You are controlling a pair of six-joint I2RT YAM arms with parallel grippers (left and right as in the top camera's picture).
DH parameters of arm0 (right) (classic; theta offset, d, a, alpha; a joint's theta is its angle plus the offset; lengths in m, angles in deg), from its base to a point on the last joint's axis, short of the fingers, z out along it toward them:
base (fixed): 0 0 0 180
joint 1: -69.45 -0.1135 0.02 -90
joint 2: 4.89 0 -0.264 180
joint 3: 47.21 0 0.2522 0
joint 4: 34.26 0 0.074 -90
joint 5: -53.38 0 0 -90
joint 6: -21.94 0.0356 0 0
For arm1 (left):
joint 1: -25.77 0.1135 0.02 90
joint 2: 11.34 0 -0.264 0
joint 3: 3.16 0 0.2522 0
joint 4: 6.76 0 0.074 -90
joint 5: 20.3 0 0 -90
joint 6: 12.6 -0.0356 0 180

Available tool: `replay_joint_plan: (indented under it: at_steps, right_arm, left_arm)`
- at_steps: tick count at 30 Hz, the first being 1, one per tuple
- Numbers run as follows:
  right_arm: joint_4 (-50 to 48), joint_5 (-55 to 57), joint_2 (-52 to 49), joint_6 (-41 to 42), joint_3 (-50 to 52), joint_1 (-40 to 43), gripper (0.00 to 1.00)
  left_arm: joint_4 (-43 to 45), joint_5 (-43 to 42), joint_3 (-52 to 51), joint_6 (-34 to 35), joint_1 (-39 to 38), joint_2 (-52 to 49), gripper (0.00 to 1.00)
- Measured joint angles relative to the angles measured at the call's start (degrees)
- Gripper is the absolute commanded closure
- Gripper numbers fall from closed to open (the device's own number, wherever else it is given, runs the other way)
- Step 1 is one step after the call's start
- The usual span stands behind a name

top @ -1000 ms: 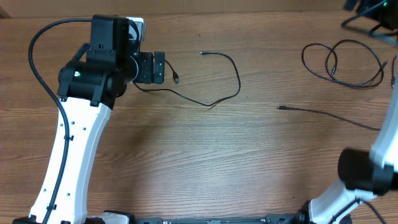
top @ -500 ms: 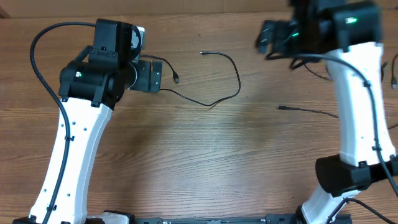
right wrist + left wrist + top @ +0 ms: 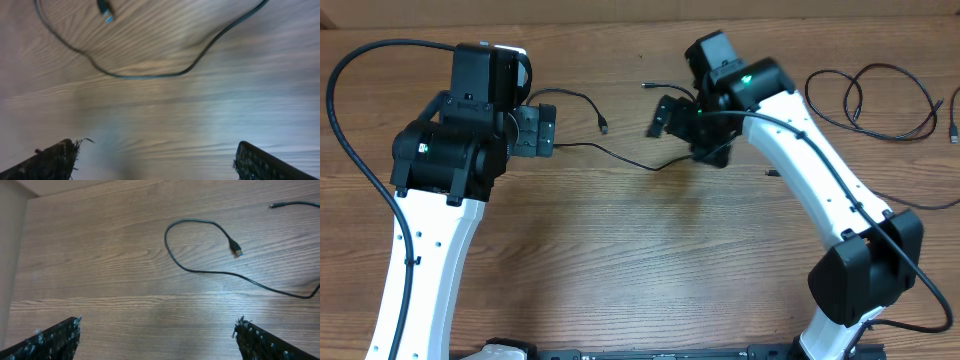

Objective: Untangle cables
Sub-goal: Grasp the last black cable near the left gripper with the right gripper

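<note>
One thin black cable (image 3: 620, 158) lies across the table's middle, with a plug end (image 3: 603, 127) and a loop by my left arm. In the left wrist view the cable (image 3: 200, 271) and its plug (image 3: 236, 248) lie ahead of my open, empty left gripper (image 3: 157, 336), also seen overhead (image 3: 548, 131). My right gripper (image 3: 690, 135) hovers over the cable's right part, open and empty (image 3: 155, 160); the cable (image 3: 150, 76) and plug (image 3: 104, 10) show blurred beyond it. A coiled cable (image 3: 880, 100) lies far right. A straight cable (image 3: 840, 185) lies under my right arm.
The thick black wire of the left arm (image 3: 360, 90) arcs over the table's left side. The right arm's white links (image 3: 820, 170) cross the right half of the wooden table (image 3: 620, 260). Another plug end (image 3: 954, 130) shows at the right edge.
My right arm has swung from the far right to over the middle cable. My left gripper has drawn back to the left, and more of the cable's loop beside it now shows.
</note>
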Motion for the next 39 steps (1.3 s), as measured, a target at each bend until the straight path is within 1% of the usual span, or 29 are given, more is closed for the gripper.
replay_joint_plan:
  at_steps: [6, 11, 13, 16, 20, 25, 27, 29, 31, 34, 35, 36, 37, 38, 39]
  right_arm:
    - [-16.1, -7.7, 0.0, 19.8, 9.3, -2.8, 0.00]
    - [-28.0, -10.2, 0.0, 34.4, 15.5, -7.0, 0.00]
    - [-31.3, -10.3, 0.0, 39.6, 17.4, -8.9, 0.00]
    - [-33.4, -9.4, 0.0, 46.0, 19.4, -11.5, 0.00]
    - [-34.5, -5.7, -1.1, 50.3, 19.8, -12.9, 0.00]
    - [-34.8, -0.2, -3.3, 51.9, 19.8, -12.2, 0.00]
    - [-36.9, 1.9, -4.4, 51.5, 20.0, -11.7, 0.00]
    - [-42.5, 3.5, -6.1, 49.2, 20.1, -10.5, 0.00]
    - [-44.9, 3.9, -6.9, 48.2, 20.1, -9.7, 0.00]
    - [-45.7, 4.1, -8.9, 47.1, 20.1, -7.4, 0.00]
    - [-45.7, 4.1, -9.4, 46.9, 20.1, -6.9, 0.02]
    - [-45.6, 4.2, -10.0, 46.8, 20.1, -6.4, 0.12]
    - [-45.5, 4.4, -10.6, 46.6, 20.1, -6.1, 0.27]
    - [-45.6, 4.7, -11.1, 46.7, 20.1, -6.0, 0.48]
    - [-45.5, 4.9, -11.5, 46.3, 20.1, -6.0, 0.67]
  left_arm:
    - [0.0, 0.5, 0.0, -0.3, 0.0, 0.0, 0.00]
    - [0.1, 0.7, 0.0, -0.3, 0.0, 0.0, 0.00]
    - [0.1, 0.8, 0.0, -0.3, 0.0, 0.0, 0.01]
    - [0.0, 0.8, 0.0, -0.3, 0.0, 0.0, 0.00]
    - [0.0, 0.8, 0.0, -0.3, 0.0, 0.0, 0.01]
    - [0.1, 0.8, 0.0, -0.3, 0.0, 0.0, 0.00]
    - [0.1, 0.8, 0.0, -0.3, 0.0, 0.0, 0.01]
    - [0.1, 0.8, 0.0, -0.3, 0.0, 0.0, 0.00]
    - [0.1, 0.8, 0.0, -0.3, 0.0, 0.0, 0.00]
    - [0.1, 0.6, 0.0, -0.3, 0.0, 0.0, 0.00]
    - [0.1, 0.6, 0.0, -0.3, 0.0, 0.0, 0.00]
    - [0.1, 0.6, 0.0, -0.3, 0.0, 0.0, 0.01]
    - [0.1, 0.6, 0.0, -0.3, 0.0, 0.0, 0.00]
    - [0.1, 0.6, 0.0, -0.3, 0.0, 0.0, 0.00]
    - [0.1, 0.6, 0.0, -0.3, 0.0, 0.0, 0.00]
